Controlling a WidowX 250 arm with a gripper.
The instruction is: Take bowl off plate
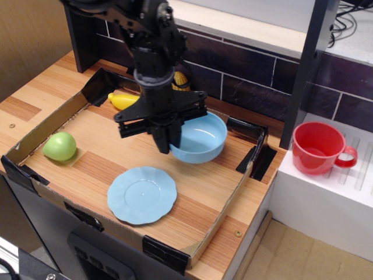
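Note:
The light-blue bowl (pixel 199 139) is at the back right of the cardboard tray, low over or on the wooden floor, upright. My black gripper (pixel 168 142) is shut on the bowl's near-left rim, fingers pointing down. The light-blue scalloped plate (pixel 141 195) lies flat and bare near the tray's front edge, apart from the bowl and in front of it.
A green round fruit (pixel 59 146) sits at the tray's left. A yellow banana (pixel 122 100) and a yellow corn (pixel 181 79) are at the back, partly hidden by my arm. A red cup (pixel 317 148) stands on the white block to the right. The low cardboard tray wall (pixel 224 216) rings the area.

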